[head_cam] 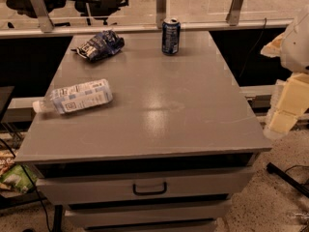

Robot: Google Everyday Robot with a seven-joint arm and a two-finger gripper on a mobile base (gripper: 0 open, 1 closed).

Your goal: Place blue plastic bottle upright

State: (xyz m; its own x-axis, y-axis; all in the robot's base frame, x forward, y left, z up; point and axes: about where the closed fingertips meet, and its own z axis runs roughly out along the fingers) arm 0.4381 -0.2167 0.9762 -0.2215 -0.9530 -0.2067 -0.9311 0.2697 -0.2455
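Note:
The blue plastic bottle (75, 97) lies on its side at the left edge of the grey tabletop (159, 105). It is clear with a pale blue-and-white label, and its white cap points left past the table edge. My gripper (285, 108) is at the far right of the view, beside the table's right edge and far from the bottle. Only pale yellowish parts of the arm show there.
A short dark blue can (171, 36) stands upright at the back centre. A dark blue and white snack bag (100, 45) lies at the back left. The cabinet has drawers with a handle (149, 189) in front. A glass railing runs behind the table.

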